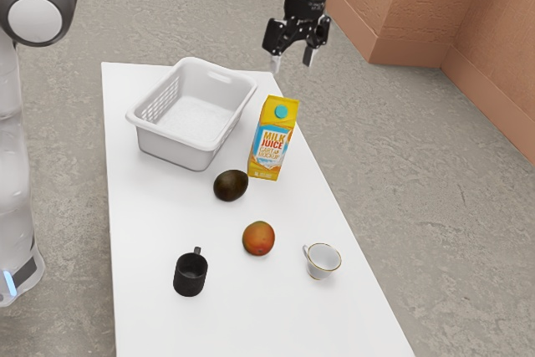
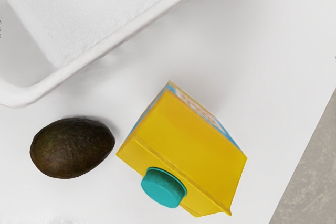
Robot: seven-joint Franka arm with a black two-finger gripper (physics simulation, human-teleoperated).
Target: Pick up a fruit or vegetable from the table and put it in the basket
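My gripper (image 1: 292, 63) hangs open high above the table's far end, with nothing between its fingers, over the milk juice carton's side of the scene. The dark avocado (image 1: 231, 185) lies on the table between the basket and the carton; in the wrist view the avocado (image 2: 72, 147) rests beside the carton. An orange-red fruit (image 1: 258, 238) lies nearer the exterior camera than the avocado. The white basket (image 1: 172, 150) stands at the table's far end, and no item shows inside it. Part of the basket (image 2: 126, 34) is also in the wrist view.
The yellow carton (image 1: 273, 138) stands upright close to the avocado and basket; from above, the carton (image 2: 184, 135) shows its teal cap. A black mug (image 1: 191, 275) and a white cup (image 1: 322, 261) stand on the white table (image 1: 251, 319) around the orange-red fruit.
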